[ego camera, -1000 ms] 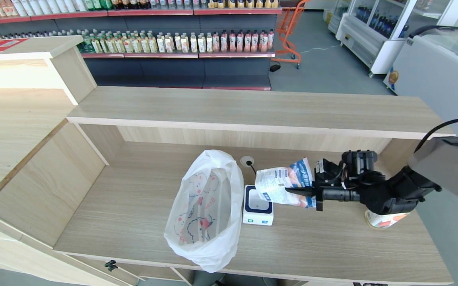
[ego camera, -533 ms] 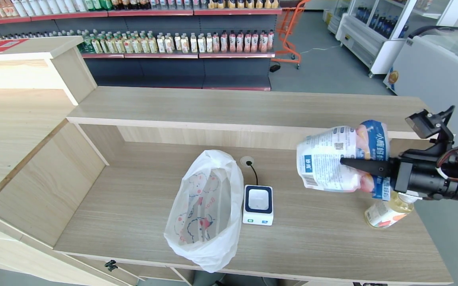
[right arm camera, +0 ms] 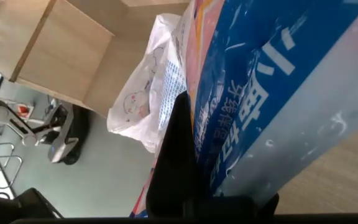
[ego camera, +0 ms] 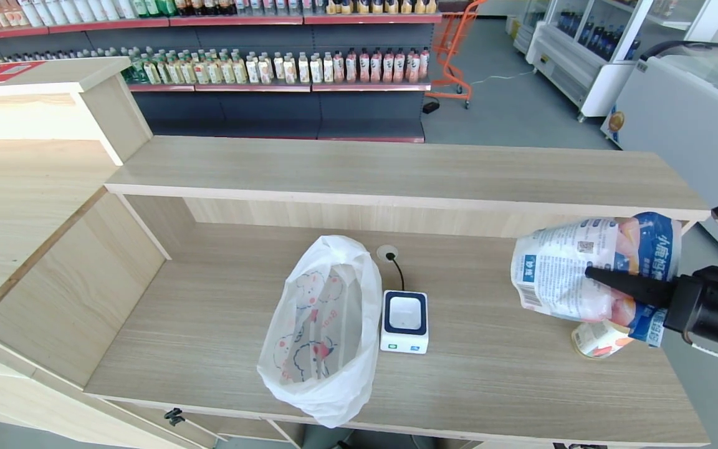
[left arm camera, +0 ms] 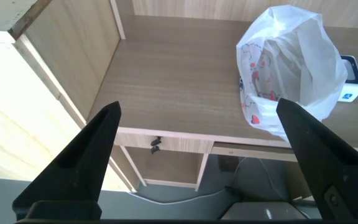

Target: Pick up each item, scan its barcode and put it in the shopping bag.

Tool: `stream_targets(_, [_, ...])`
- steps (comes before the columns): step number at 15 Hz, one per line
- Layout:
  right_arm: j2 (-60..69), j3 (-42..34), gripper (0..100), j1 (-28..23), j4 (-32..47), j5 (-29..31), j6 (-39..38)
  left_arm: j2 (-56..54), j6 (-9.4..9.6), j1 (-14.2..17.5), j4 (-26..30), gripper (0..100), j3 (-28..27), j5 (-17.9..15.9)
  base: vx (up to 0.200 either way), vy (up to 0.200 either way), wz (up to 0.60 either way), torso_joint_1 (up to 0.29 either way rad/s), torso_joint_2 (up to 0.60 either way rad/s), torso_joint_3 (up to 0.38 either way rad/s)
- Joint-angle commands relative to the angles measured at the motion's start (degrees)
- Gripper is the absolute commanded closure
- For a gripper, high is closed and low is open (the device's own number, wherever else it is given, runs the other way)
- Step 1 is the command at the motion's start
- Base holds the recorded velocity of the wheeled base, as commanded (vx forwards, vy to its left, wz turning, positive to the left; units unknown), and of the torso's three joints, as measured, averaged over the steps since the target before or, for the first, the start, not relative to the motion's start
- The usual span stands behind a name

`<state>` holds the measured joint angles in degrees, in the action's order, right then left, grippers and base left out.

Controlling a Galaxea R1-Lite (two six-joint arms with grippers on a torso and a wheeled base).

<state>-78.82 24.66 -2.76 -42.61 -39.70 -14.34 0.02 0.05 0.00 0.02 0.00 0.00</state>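
Surface: light wood-grain bench (ego camera: 209, 324) with a raised ledge along the far side. Behind it is a shop floor with shelves of bottled drinks (ego camera: 272, 65), an orange trolley (ego camera: 459, 50) and chest freezers (ego camera: 677, 106) on the right.

On the bench, a white plastic shopping bag (ego camera: 321, 330) stands open near the front edge. Just beside it on the right sits a small white scanner with a dark blue frame (ego camera: 404, 321), its black cable (ego camera: 396, 268) running back to a port in the bench. A bottle of yellowish drink (ego camera: 596, 340) stands at the right end, partly hidden.

Right arm: it comes in from the right edge, roughly level. We note the right pincer (ego camera: 596, 274) pinching a white-and-blue packet of dental floss picks, with one black finger (right arm camera: 179, 155) lying across the printed face. The packet is in the air above the bottle, well apart from scanner and bag.

Left arm: the left pincer (left arm camera: 197, 106) has its fingers spread wide and holds nothing. It hangs beyond the front edge of the bench, with the bag in its wrist view.
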Motion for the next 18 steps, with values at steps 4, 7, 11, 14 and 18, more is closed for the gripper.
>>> stream_targets(4, [0.16,3.73,100,0.47,6.04,-0.02,-4.56,-0.02,-0.05,0.0,-0.02,0,0.0,0.0,0.0,0.2,0.0,0.002,0.0,0.004])
stream_targets(7, [0.16,6.36,100,2.76,13.16,-0.02,-5.0,-0.02,0.13,0.0,-0.02,0,0.0,0.0,0.0,0.2,0.0,0.001,0.0,0.005])
stream_targets(11, [-2.3,7.59,100,9.96,13.78,0.15,-4.82,0.06,0.04,0.0,-0.02,0,0.0,0.0,0.0,0.1,0.0,0.002,0.0,0.004])
stream_targets(14, [-8.63,9.53,100,16.03,15.98,3.49,-4.47,0.06,0.04,0.0,-0.02,0,0.0,0.0,0.0,0.0,0.0,0.0,0.0,0.0])
stream_targets(18, [-22.69,15.24,100,22.97,14.66,16.15,-0.78,-0.02,0.04,0.0,-0.02,0,0.0,0.0,0.0,0.0,0.0,0.0,0.0,0.0])
